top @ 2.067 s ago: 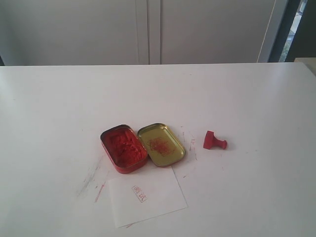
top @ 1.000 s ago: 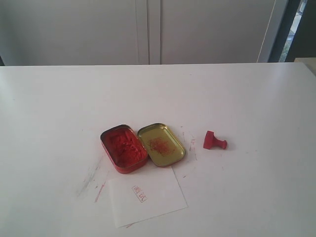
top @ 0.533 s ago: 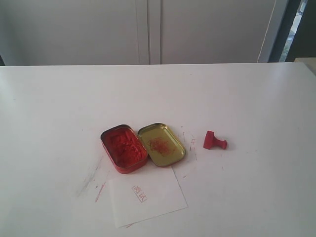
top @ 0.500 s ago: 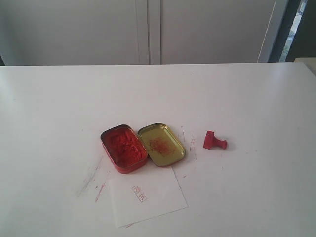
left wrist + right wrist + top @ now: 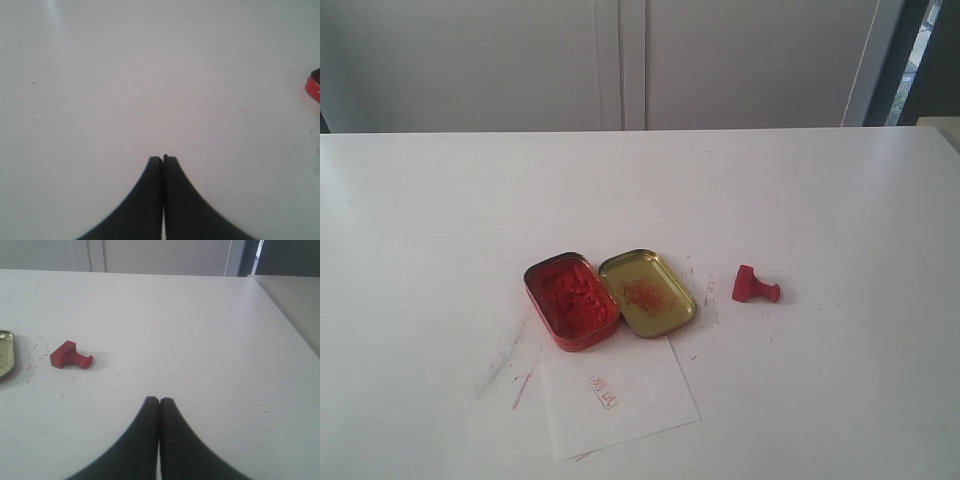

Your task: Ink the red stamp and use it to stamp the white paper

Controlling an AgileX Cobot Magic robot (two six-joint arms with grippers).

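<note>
Red stamp (image 5: 755,286) lies tipped on its side on the white table (image 5: 820,190), its square base toward the open tin and its short handle pointing away from it. Just beside it, across a few red smears, sits the gold tin lid (image 5: 646,292), which touches the red ink tin (image 5: 570,300) filled with red paste. White paper (image 5: 620,395) lies in front of the two tin halves, one edge close under them, and bears a small red imprint (image 5: 603,392).

The right gripper (image 5: 159,400) has its two dark fingers pressed together on nothing. The stamp is well apart from it, ahead of its tips and off toward the lid's side. The left gripper (image 5: 163,159) is likewise closed and empty over bare tabletop, with only the ink tin's edge in sight. Neither arm appears in the exterior view.
</note>
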